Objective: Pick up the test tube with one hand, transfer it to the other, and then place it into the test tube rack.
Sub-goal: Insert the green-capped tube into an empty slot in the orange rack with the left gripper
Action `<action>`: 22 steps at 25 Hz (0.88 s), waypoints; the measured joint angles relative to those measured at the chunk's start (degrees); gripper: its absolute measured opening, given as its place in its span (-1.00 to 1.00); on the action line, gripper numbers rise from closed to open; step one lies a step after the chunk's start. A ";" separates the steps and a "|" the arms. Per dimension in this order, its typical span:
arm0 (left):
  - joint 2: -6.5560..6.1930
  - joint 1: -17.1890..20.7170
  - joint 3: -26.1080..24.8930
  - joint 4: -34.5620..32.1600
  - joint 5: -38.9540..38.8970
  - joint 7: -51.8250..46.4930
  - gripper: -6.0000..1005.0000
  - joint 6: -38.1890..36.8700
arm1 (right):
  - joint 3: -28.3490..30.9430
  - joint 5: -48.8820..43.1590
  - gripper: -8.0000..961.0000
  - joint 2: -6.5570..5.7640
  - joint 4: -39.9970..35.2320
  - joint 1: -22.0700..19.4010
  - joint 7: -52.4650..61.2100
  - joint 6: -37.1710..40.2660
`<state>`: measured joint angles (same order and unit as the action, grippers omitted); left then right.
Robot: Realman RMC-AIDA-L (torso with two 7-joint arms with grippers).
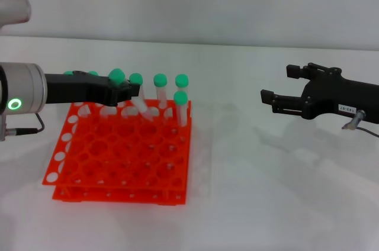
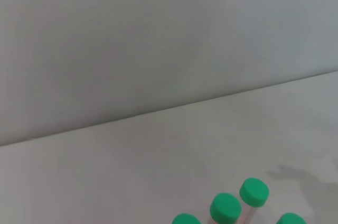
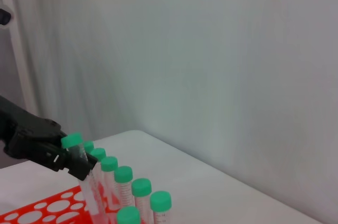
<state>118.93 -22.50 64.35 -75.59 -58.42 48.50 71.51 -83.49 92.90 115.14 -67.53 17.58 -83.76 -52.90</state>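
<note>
The work surface is a white tabletop (image 1: 266,203) with a matte finish, extending across the full head view. Soft grey shadows lie on it at the right. Behind its far edge stands a plain pale grey wall (image 1: 195,2). In the right wrist view, the backdrop (image 3: 211,65) shows faint vertical folds. Lighting is even and diffuse

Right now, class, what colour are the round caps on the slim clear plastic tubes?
Green caps; clearest in the head view.
</note>
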 joint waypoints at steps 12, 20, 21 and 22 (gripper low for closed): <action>-0.08 -2.52 2.10 2.71 1.14 0.21 -0.35 -1.49 | -0.01 0.00 0.80 0.00 0.65 0.15 0.00 -0.01; -0.02 -4.01 2.10 4.15 2.80 -0.01 -0.33 -1.58 | -0.01 0.00 0.80 0.00 0.65 0.38 0.00 0.24; -0.01 -4.25 2.11 4.52 2.84 0.01 -0.33 -1.59 | -0.01 0.00 0.80 0.00 0.65 0.45 0.00 0.26; -0.01 -4.54 2.10 4.94 2.86 0.05 -0.33 -1.62 | -0.01 -0.01 0.80 -0.01 0.65 0.54 0.00 0.30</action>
<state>118.91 -27.04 66.44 -70.65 -55.56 48.55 69.89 -83.50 92.89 115.13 -66.88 18.13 -83.76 -52.60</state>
